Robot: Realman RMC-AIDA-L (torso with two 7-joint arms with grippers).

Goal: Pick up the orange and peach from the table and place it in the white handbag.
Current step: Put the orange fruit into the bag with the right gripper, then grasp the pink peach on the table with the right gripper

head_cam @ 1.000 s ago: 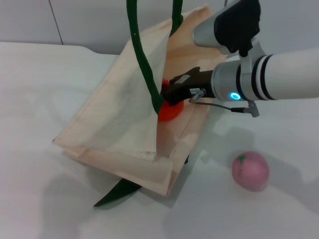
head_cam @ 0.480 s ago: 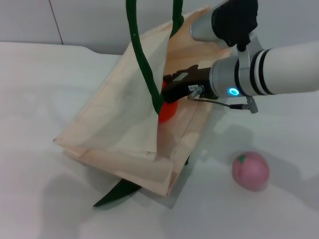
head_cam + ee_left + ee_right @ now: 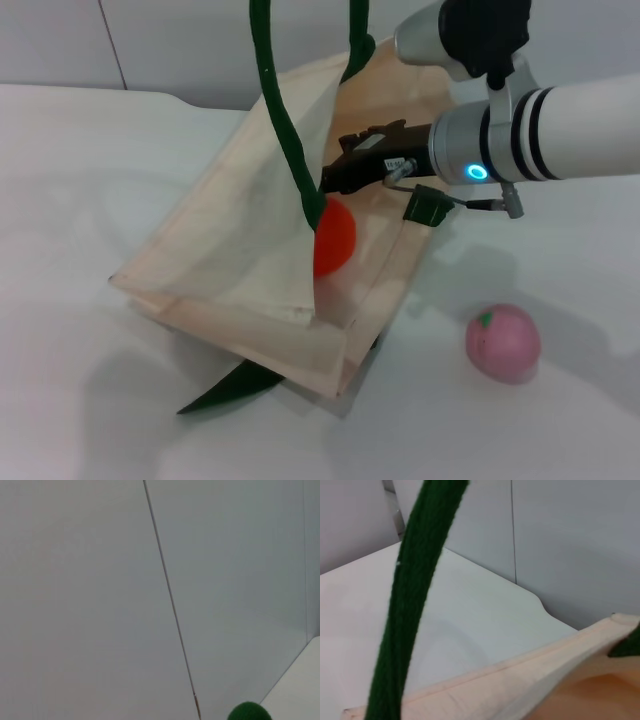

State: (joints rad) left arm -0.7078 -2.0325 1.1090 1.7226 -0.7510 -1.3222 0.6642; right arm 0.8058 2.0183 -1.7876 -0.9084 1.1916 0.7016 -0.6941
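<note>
The white handbag (image 3: 235, 250) stands tilted on the table with its mouth held open. Its green handles (image 3: 284, 120) run up out of the head view. The orange (image 3: 335, 238) lies inside the bag against the near side wall, partly behind a handle. My right gripper (image 3: 338, 168) hovers just above the orange inside the bag's mouth, open, with nothing between its fingers. The pink peach (image 3: 502, 343) rests on the table to the right of the bag. The right wrist view shows the bag's rim (image 3: 520, 680) and a handle (image 3: 410, 605). My left gripper is out of view.
A green strap end (image 3: 235, 387) pokes out from under the bag's front corner. A green tab (image 3: 428, 207) hangs at the bag's right edge. White table (image 3: 90, 180) spreads on the left and front. A grey wall (image 3: 100, 580) fills the left wrist view, with a green handle tip (image 3: 248, 711).
The right gripper let go of the orange and rose slightly. The orange dropped lower inside the bag and now shows more fully. The bag shifted a little.
</note>
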